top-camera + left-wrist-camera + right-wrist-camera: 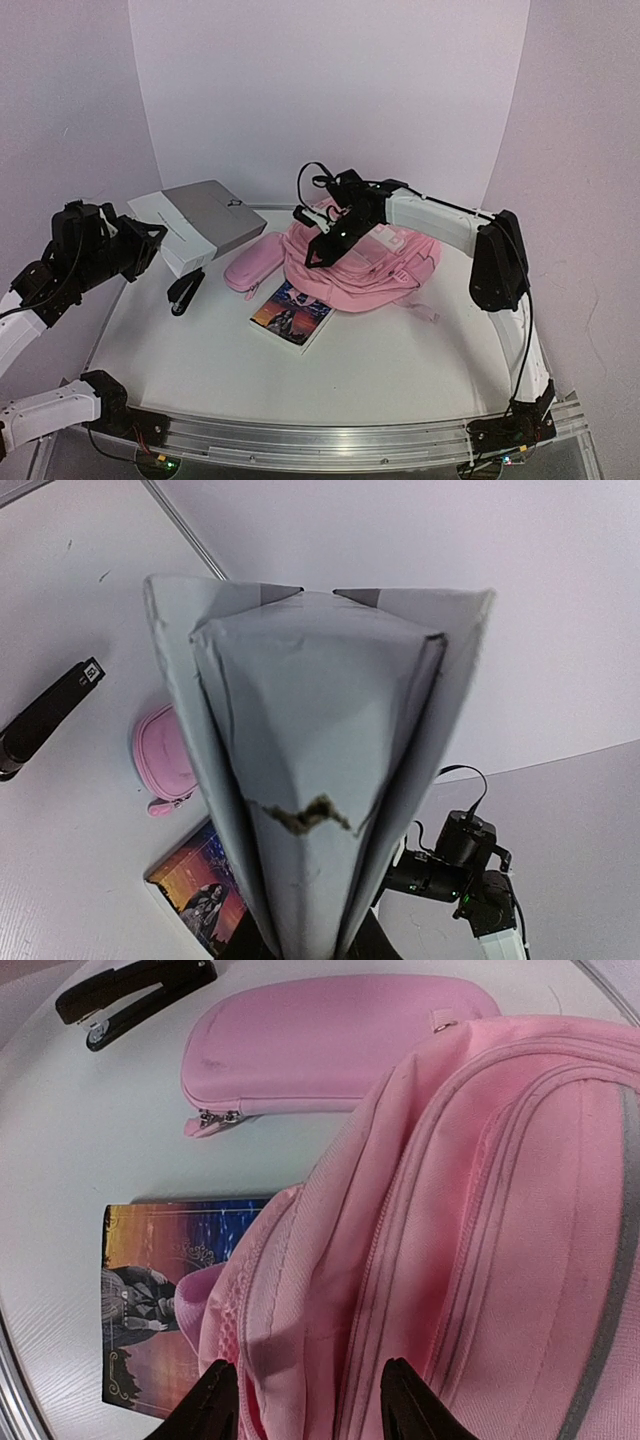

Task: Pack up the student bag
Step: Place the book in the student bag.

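Observation:
The student bag (385, 275) is a soft pink backpack lying right of the table's middle, and it fills much of the right wrist view (500, 1210). My right gripper (322, 245) is down on its left end. The gripper's two black fingertips (308, 1395) straddle a raised fold of fabric by the bag's zip edge. At the far left, my left gripper (140, 245) is shut on a corner of a grey and white box (200, 225). That box (320, 750) blocks most of the left wrist view, and dark finger bases show beneath it.
A pink pencil case (252, 265) lies just left of the bag. A black stapler (185, 292) lies further left, beneath the box. A picture-cover book (292, 312) lies in front of the bag, partly under its edge (160, 1300). White walls close in the back.

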You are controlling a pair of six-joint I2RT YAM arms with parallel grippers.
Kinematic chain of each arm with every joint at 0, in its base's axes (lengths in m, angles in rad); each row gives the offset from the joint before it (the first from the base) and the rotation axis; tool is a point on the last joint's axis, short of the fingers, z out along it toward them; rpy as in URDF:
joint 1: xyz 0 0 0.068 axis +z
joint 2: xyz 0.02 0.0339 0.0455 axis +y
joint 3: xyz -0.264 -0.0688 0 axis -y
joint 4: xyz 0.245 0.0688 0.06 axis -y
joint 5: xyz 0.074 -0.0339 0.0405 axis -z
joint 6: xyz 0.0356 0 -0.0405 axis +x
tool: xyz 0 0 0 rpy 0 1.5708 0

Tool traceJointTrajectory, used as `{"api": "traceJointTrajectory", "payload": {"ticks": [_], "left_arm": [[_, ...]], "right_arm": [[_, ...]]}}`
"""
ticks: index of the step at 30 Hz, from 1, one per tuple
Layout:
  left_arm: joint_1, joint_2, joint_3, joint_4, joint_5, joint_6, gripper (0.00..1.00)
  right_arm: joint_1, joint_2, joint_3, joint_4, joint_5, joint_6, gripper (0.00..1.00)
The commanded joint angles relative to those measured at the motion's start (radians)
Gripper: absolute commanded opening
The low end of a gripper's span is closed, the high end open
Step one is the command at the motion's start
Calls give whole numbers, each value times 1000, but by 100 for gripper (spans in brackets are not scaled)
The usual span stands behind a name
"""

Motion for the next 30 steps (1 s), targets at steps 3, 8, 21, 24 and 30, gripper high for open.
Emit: {"api": "traceJointTrajectory", "payload": {"ticks": [3,8,21,24,30], "left_arm": [[2,-18,-1,54,-24,-12,0],[2,1,-3,52,1,-10,0],[2,31,-68,167,239,-27,0],[2,59,-93,232,319,-37,0],[2,226,-101,494,486,-55,0]], "right_arm": [[9,48,50,14,26,1,39],[8,40,75,8,56,15,8],[-117,-89,310,11,-98,201,0],[-171,-94,349,24,-146,261,0],[-235,-116,369,89,-274,353,0]]}}
